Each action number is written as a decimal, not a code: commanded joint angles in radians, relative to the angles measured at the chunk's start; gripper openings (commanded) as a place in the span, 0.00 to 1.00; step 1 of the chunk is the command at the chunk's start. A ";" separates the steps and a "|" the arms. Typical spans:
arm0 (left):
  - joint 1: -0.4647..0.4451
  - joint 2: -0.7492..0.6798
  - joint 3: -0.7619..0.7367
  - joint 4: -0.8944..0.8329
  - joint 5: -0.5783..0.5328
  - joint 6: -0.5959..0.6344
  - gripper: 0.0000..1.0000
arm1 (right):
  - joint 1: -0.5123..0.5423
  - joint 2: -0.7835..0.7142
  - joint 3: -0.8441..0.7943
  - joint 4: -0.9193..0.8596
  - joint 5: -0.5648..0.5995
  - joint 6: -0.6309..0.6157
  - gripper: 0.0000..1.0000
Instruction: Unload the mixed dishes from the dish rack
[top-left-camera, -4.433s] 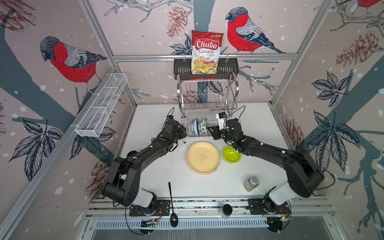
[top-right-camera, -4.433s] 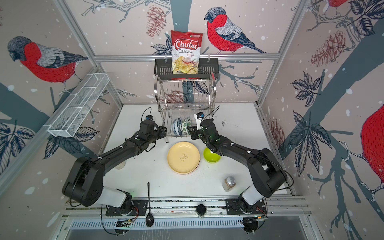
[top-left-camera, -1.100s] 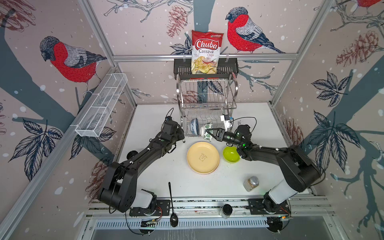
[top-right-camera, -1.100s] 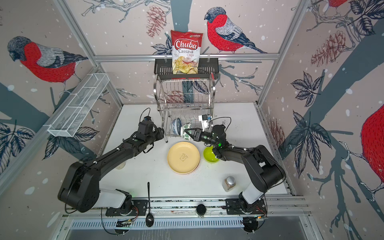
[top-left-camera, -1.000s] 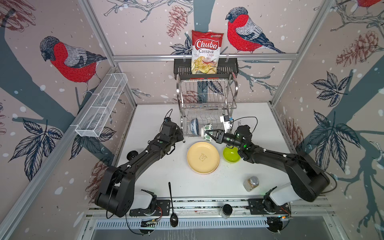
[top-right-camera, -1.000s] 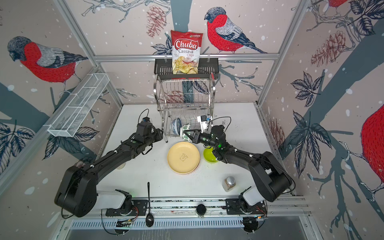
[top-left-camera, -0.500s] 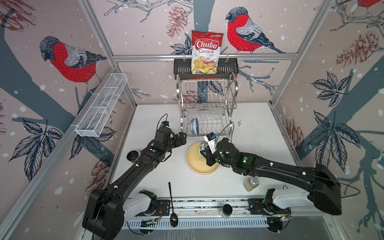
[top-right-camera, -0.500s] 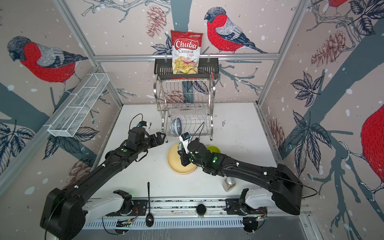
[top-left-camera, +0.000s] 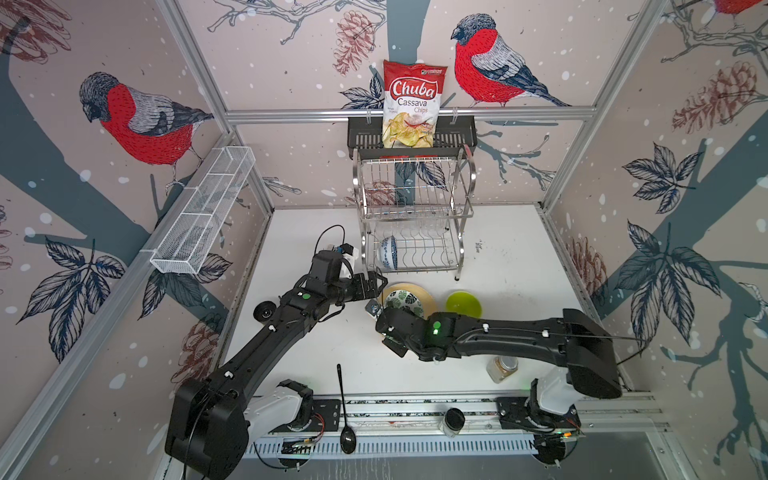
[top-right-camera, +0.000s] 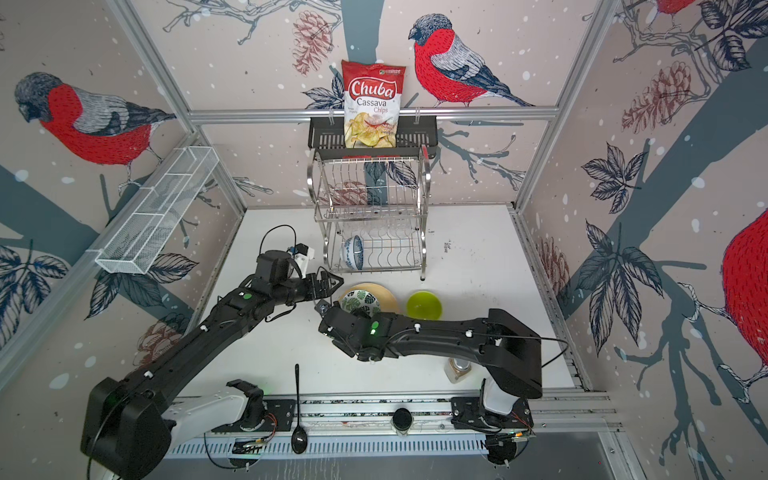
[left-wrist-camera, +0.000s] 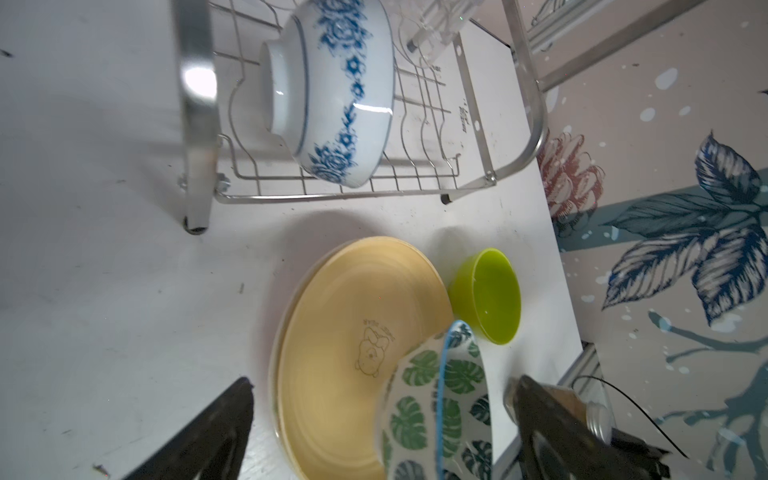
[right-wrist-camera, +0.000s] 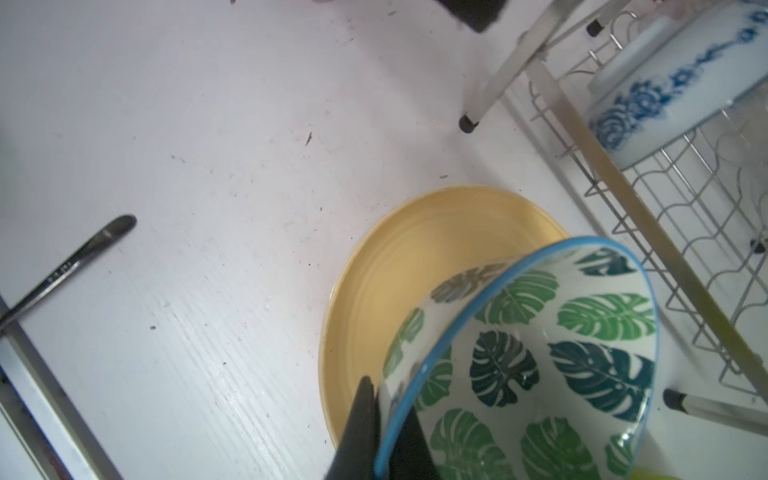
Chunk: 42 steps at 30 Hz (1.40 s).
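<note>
Step in hand: by judgement, setting the leaf bowl (top-left-camera: 402, 302) down, out of the rack (top-left-camera: 411, 195).
Right gripper (right-wrist-camera: 386, 428): pinching the leaf bowl's blue rim, 1 finger inside, 1 outside.
Leaf bowl: tilted over the yellow plate (top-left-camera: 424, 297); contact with it not clear.
Left gripper (top-left-camera: 376, 284): spread wide, empty, just beside the plate's edge and near the rack's front foot.
Doing it well: level the bowl before lowering; seat its foot flat in the plate's middle or on bare table; release only once seated; lift straight off the rim; keep clear of the left gripper close by.
Risk: thin pinch on a glazed rim, likely to slip or clatter if let go tilted.
Left in the rack: 1 blue-white bowl (top-left-camera: 386, 252) on edge in the lower tier; clear glasses (left-wrist-camera: 436, 20) faintly seen, count unclear.
Already out: yellow plate, lime bowl (top-left-camera: 463, 304) just beside it.
Table (top-left-camera: 511, 266): white, flat, scuffed; black spoon (top-left-camera: 345, 411) and amber jar (top-left-camera: 502, 368) near the front.
Room: bird-and-branch wallpaper; chips bag (top-left-camera: 410, 104) on a black shelf (top-left-camera: 361, 133) above the rack; white mesh basket (top-left-camera: 203, 208) on the left wall.
</note>
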 joint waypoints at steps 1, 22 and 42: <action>-0.003 0.010 -0.016 0.002 0.135 0.027 0.96 | 0.020 0.049 0.048 -0.060 0.043 -0.083 0.00; -0.164 0.205 0.077 -0.186 -0.022 0.150 0.53 | 0.033 0.072 0.178 -0.168 0.140 -0.151 0.00; -0.210 0.365 0.159 -0.161 -0.005 0.134 0.00 | -0.001 -0.018 0.041 -0.045 0.188 -0.103 0.48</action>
